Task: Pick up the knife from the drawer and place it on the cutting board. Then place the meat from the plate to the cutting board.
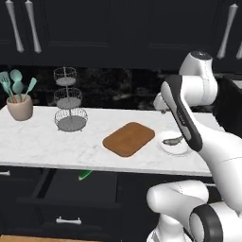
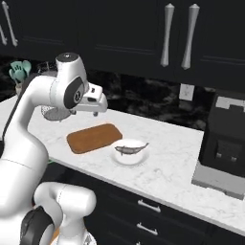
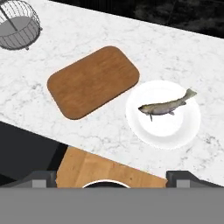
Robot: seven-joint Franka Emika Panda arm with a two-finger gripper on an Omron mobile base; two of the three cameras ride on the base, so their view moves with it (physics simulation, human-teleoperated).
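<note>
Inventory for you, operator, taken from the hand view unless noted.

Tabletop [image 3: 87, 26]: white marble, carrying every item below except the drawer.

Cutting board [image 3: 93, 81]: reddish-brown, bare, lying flat near the centre of the hand view.

Plate [image 3: 164, 127]: white, round, just beside the board at its 4 o'clock, not touching it. Contents: one meat item [image 3: 166, 106], a slender grey fish, tail fin pointing to 2 o'clock.

Drawer [image 1: 80, 189]: black, pulled open below the tabletop edge in the left base view. Contents: knife [image 1: 85, 175], of which you see the green handle poking out at the drawer's back under the tabletop edge; the blade is hidden.

Tiered wire basket stand [image 1: 69, 100]: three tiers, at 10 o'clock from the board.

Beige utensil pot [image 1: 20, 107]: holds teal spatulas and spoons [image 1: 16, 83], far left of the tabletop.

Gripper [image 3: 111, 177]: held high above the tabletop front, jaws spread wide, holding nothing.
</note>
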